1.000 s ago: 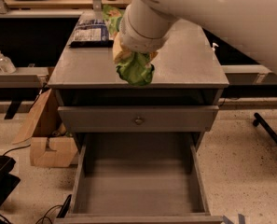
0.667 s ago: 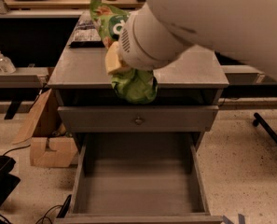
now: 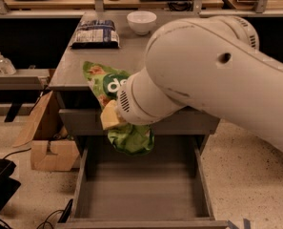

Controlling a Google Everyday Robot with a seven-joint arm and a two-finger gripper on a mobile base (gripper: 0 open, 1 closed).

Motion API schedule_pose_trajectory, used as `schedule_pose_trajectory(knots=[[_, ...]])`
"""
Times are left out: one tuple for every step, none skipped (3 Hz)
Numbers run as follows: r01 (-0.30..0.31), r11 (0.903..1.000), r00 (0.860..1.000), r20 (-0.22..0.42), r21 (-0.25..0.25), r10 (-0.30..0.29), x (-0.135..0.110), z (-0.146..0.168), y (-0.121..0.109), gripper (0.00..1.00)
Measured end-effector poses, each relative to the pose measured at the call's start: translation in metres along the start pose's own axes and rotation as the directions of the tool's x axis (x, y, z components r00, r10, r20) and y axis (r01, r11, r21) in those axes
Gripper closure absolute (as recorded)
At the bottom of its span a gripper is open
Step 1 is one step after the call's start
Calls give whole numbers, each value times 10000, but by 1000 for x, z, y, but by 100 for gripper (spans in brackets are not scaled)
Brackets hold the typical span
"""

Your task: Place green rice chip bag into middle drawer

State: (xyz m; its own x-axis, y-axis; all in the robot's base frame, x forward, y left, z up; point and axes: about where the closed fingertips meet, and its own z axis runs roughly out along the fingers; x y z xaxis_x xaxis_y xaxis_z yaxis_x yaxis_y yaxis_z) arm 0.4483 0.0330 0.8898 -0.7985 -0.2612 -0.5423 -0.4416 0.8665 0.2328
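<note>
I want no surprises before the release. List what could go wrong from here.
1. The gripper holds the green rice chip bag over the rear of the middle drawer, close to the closed drawer front above it. Lowering it there could snag the bag on that front.
2. The bag hangs tilted, with its upper end level with the cabinet top. If released like this, it may land on end rather than flat.

White bowl beside dark blue-and-white bag on cabinet top
</note>
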Motion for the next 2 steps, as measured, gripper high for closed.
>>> schedule_pose_trajectory(knots=[[0,10000,10000,-1,-1,0,0,0,0,100],[-28,9990,9993,-384,-435,11,10,33,9,100]])
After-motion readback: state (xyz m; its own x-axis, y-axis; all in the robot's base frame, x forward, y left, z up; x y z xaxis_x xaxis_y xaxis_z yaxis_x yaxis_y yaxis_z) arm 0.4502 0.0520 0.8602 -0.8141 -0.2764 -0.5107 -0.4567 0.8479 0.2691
